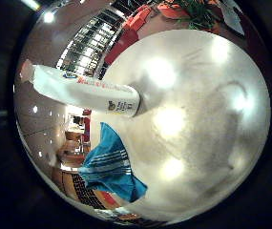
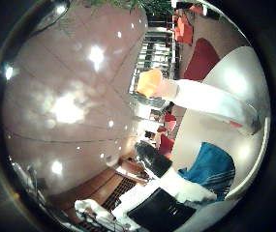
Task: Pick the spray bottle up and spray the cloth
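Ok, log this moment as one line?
phase: approach | spray bottle: standing on white table, not held | cloth: blue, beside bottle | hand: apart from bottle

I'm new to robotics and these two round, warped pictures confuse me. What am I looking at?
Both come from very wide-angle cameras in a robot hand's palm, one by the little finger, one by the thumb. They look out at a round white table. On it stands a white spray bottle with an orange top, and a blue cloth lies beside it. The white and black parts at the edge of the thumb-side view are the robot hand itself. Nothing is held yet.
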You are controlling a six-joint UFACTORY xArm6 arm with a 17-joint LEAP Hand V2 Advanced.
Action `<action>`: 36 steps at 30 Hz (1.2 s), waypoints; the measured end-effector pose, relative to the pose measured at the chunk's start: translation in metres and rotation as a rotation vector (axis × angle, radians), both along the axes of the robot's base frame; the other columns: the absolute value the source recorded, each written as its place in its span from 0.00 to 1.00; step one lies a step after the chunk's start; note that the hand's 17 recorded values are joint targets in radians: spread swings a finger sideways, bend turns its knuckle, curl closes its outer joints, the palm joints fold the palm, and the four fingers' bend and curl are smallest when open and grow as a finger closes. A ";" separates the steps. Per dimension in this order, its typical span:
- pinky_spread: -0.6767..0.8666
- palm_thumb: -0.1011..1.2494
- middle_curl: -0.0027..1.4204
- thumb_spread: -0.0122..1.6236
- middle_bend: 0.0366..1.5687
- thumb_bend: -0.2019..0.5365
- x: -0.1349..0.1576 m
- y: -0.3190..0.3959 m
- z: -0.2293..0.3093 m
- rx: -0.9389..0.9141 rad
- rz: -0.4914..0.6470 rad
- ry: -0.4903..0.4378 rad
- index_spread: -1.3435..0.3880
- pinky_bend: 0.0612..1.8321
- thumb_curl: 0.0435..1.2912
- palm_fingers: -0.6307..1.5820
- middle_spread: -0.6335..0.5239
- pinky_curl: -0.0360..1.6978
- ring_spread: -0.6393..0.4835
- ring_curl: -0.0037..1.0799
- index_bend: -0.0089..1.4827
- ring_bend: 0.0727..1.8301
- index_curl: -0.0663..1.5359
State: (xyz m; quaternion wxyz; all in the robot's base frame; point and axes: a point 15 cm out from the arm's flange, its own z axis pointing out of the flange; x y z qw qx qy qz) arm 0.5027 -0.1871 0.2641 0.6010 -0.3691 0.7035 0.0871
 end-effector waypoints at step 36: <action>0.33 0.86 0.47 0.46 0.84 0.25 0.046 0.108 0.083 -0.015 0.239 0.083 0.66 0.71 0.59 0.82 0.48 0.45 0.44 0.54 0.74 0.79 0.51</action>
